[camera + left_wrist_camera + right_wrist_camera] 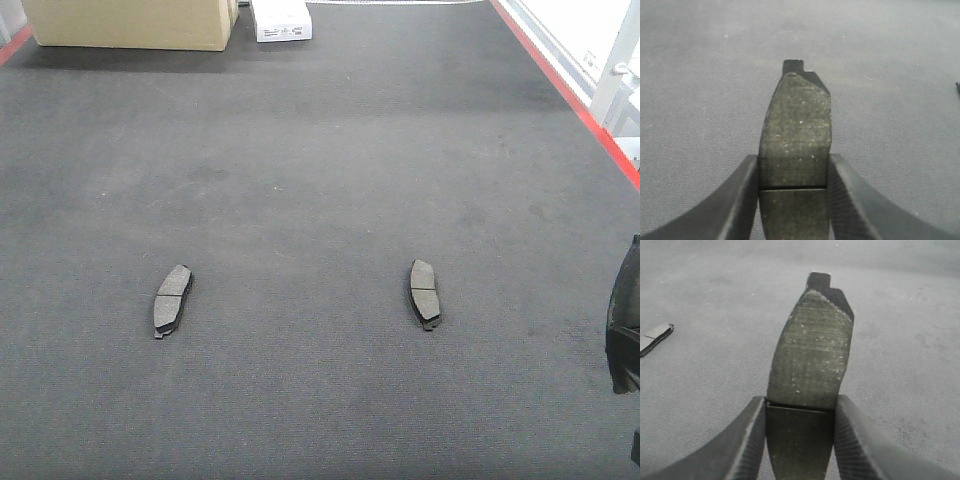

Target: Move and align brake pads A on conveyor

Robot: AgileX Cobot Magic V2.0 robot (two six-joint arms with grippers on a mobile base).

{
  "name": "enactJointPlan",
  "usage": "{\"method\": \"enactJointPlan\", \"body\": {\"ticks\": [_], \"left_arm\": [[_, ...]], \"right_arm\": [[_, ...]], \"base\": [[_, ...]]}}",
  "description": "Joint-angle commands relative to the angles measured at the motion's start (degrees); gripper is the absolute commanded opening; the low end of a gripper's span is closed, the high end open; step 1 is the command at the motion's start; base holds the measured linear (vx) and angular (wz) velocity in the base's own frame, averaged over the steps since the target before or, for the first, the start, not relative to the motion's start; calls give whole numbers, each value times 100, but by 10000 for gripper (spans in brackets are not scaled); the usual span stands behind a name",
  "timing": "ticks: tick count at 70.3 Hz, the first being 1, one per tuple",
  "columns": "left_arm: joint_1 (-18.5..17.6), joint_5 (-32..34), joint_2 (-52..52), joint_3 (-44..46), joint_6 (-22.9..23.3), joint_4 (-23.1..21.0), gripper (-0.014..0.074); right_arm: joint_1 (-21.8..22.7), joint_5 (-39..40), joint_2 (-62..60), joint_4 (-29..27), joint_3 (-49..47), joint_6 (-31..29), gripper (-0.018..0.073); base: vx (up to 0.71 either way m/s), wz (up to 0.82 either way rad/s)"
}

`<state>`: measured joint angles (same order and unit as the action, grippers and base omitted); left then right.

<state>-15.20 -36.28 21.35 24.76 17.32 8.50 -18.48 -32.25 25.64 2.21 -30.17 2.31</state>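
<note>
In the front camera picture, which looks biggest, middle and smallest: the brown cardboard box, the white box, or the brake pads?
1. Tan cardboard box, cropped by the frame.
2. Small white printed box.
3. Two dark grey brake pads, left and right: alike, no ranking. They lie nearer the camera.

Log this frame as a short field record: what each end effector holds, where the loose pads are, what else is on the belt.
left end effector: shut on a brake pad
right end effector: shut on a second pad
loose pads: two on the conveyor, left pad, right pad, apart
far edge: cardboard box, white box
</note>
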Motion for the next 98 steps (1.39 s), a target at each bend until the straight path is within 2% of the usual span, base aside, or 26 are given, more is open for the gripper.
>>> {"method": "enactJointPlan", "body": {"ticks": [1, 6, 14, 26, 32, 35, 43, 58, 65, 78, 90, 98], "left_arm": [[-11, 632, 56, 143, 7, -149, 128], [-11, 760, 150, 155, -207, -281, 128], [-22, 971, 635, 340, -839, -669, 128], [-38, 1134, 2079, 963, -2151, -1499, 128], [-38, 1146, 2833, 1272, -2665, -1820, 128], [-60, 1150, 3200, 1474, -2874, -1994, 129], [-303, 1151, 4106, 1926, -3190, -2098, 129], [-967, 886, 5644, 3016, -3184, -1933, 129], [-1224, 640, 6308, 3662, -3036, -1792, 129], [-1349, 12, 7461, 4855, -2017, -1507, 129], [-1343, -420, 8279, 5761, -843, -1432, 129], [-1343, -493, 8744, 6160, -384, -1432, 131]], "right_arm": [[4, 535, 33, 73, -176, -70, 38], [4, 535, 33, 73, -176, -70, 38], [4, 535, 33, 73, -176, -70, 38], [4, 535, 33, 73, -176, -70, 38], [4, 535, 33, 73, -176, -70, 38], [4, 535, 33, 73, -176, -70, 38], [4, 535, 33, 73, -176, -70, 38], [4, 535, 33, 73, -176, -70, 38], [4, 535, 33, 73, -176, -70, 38], [4, 535, 33, 73, -176, -70, 38], [4, 535, 33, 73, -176, -70, 38], [4, 535, 33, 73, -176, -70, 38]], "base": [[0, 0], [0, 0], [0, 0], [0, 0], [0, 0], [0, 0], [0, 0], [0, 0], [0, 0], [0, 0], [0, 0], [0, 0]]}}
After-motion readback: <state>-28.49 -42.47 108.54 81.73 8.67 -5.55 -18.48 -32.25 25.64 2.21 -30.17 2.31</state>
